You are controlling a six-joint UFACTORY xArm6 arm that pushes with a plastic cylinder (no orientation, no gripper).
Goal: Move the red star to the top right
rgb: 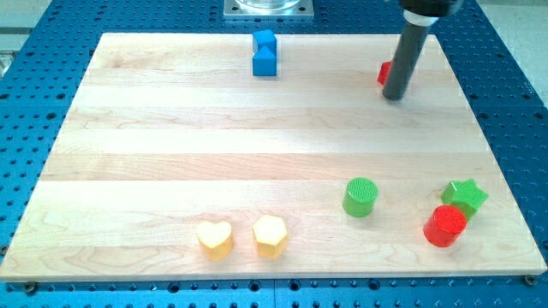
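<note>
Since our tip point(394, 96) sits touching the mostly hidden red block point(384, 74), presumably the star, at counter point(171, 128) top right, we're nearly done; no fingers.

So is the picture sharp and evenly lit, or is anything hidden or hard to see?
Camera view: soft, even light, faint shadows under the blocks, no glare on the wooden board. Everything looks sharp except my slightly blurred arm and tip. My tip stands in front of a red block, covering most of it, so its shape cannot be made out.

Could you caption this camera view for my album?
My tip touches a mostly hidden red block near the wooden board's top right.
</note>
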